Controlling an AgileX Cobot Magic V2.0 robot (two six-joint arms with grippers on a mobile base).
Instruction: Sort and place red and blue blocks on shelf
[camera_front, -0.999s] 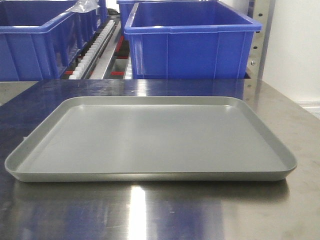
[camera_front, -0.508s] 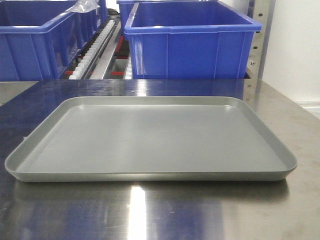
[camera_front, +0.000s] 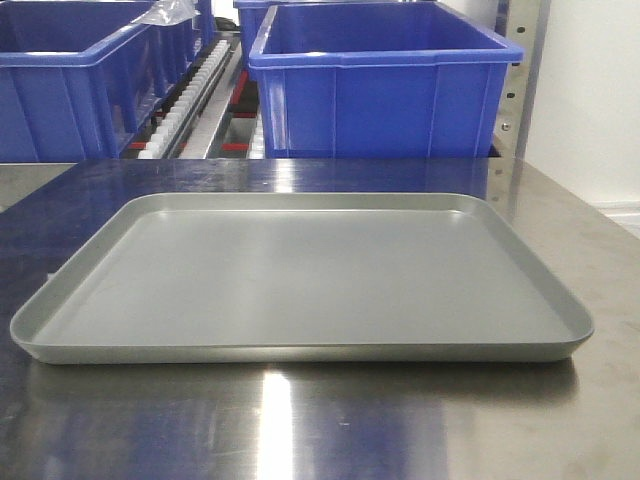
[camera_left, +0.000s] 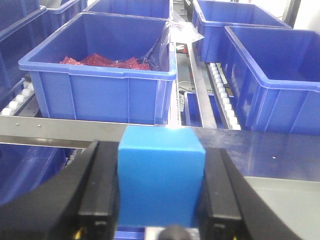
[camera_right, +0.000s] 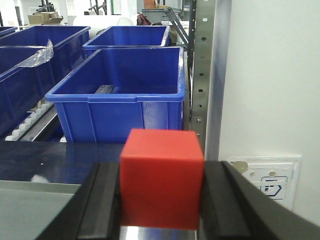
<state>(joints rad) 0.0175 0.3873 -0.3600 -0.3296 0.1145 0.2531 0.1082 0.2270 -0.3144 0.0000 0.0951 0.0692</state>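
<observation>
In the left wrist view my left gripper (camera_left: 161, 187) is shut on the blue block (camera_left: 161, 175), held above the table just short of the shelf's steel front rail (camera_left: 55, 128). In the right wrist view my right gripper (camera_right: 161, 192) is shut on the red block (camera_right: 161, 177), facing the shelf (camera_right: 202, 75) near its right upright. Neither gripper nor block appears in the front view, which shows the grey tray (camera_front: 300, 345) with nothing in it and the shelf's roller tracks (camera_front: 195, 95) behind.
Large blue bins (camera_front: 380, 85) stand on the shelf; one (camera_left: 100, 87) holds red pieces, another (camera_right: 120, 97) a dark item. Clear plastic film (camera_left: 182, 32) drapes between bins. A white wall with a socket (camera_right: 265, 182) lies to the right.
</observation>
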